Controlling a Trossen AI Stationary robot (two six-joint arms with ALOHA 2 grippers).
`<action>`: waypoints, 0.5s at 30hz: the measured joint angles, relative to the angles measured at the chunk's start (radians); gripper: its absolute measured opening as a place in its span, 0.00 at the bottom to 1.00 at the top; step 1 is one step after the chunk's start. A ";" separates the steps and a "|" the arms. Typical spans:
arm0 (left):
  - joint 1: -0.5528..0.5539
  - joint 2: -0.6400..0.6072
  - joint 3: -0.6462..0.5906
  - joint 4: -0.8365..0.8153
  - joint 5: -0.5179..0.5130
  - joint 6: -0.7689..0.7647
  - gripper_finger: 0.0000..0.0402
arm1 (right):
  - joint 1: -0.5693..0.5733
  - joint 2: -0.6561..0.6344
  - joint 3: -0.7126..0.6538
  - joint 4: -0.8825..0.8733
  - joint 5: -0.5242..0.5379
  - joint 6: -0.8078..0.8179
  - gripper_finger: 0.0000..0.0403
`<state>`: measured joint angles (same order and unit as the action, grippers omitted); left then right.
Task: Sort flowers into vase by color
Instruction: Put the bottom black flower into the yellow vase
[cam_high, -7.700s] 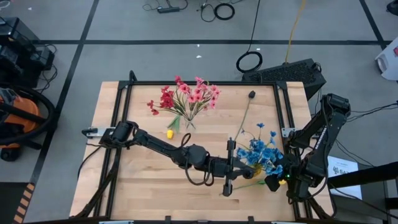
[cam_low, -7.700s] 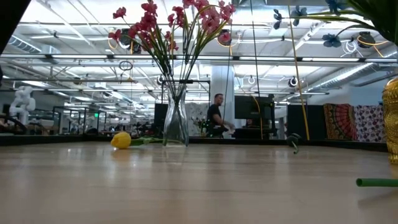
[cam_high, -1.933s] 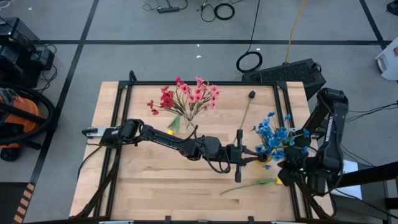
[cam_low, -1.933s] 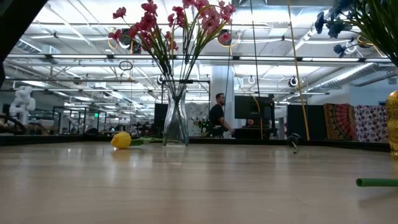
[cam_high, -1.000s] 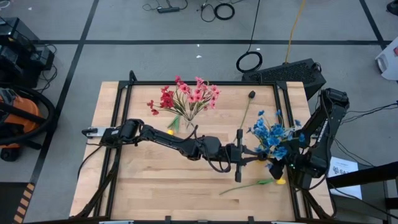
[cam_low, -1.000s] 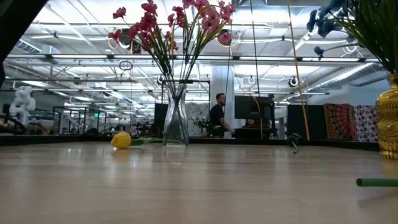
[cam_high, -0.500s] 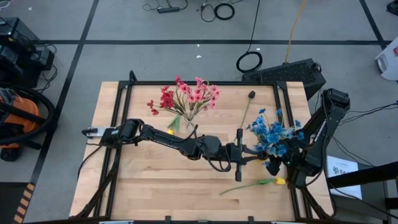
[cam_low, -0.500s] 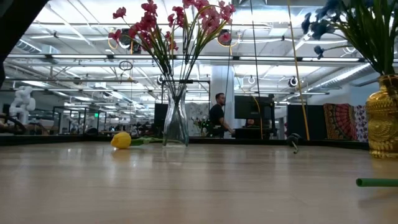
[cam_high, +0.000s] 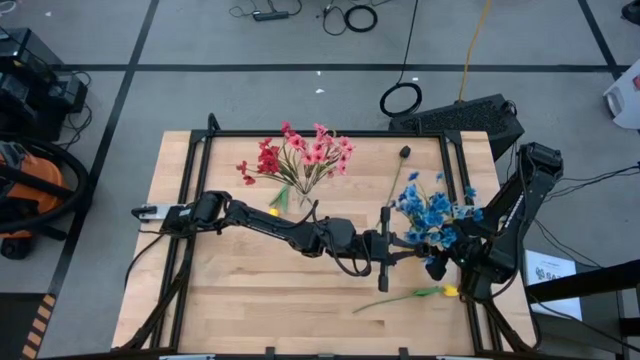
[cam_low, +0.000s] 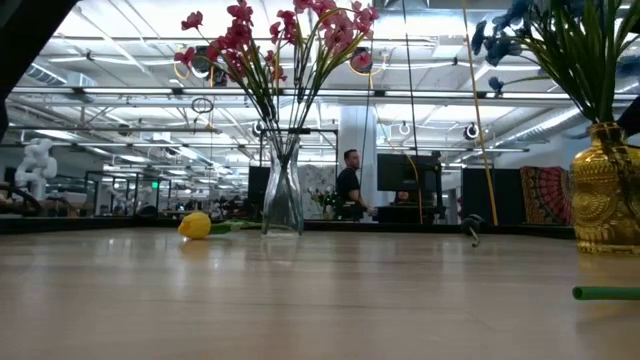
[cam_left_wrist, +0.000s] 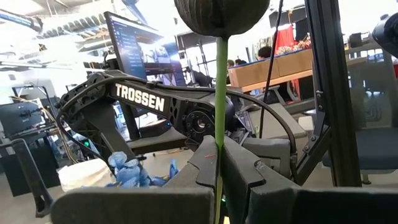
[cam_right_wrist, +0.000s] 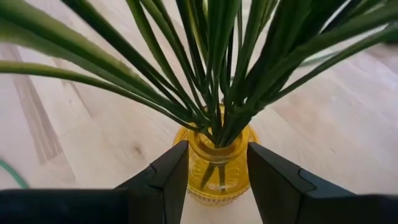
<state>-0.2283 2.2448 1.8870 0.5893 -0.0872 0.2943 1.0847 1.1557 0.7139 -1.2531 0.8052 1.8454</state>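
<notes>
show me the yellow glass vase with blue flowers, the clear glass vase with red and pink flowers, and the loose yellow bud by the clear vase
yellow glass vase (cam_low: 604, 200), low view, on its round belly
clear glass vase (cam_low: 283, 205), low view, on its lower body
loose yellow bud (cam_low: 195, 225), low view, on the bud itself

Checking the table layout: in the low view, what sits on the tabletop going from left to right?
Yellow bud → clear glass vase of red and pink flowers → small dark bud far back → gold vase with green stems → green stem end at the right edge.
</notes>
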 joint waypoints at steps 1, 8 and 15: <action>0.000 0.000 0.000 0.000 0.000 0.000 0.03 | 0.000 0.000 0.000 0.003 0.008 -0.001 0.38; 0.008 0.000 0.000 0.004 0.000 0.000 0.03 | -0.034 0.000 0.000 0.069 0.016 -0.101 0.38; 0.020 0.000 0.000 -0.008 0.000 -0.001 0.03 | -0.073 0.000 0.000 0.209 0.013 -0.267 0.38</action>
<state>-0.2086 2.2444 1.8866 0.5816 -0.0872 0.2935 1.0118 1.1553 0.7139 -1.0440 0.8186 1.5786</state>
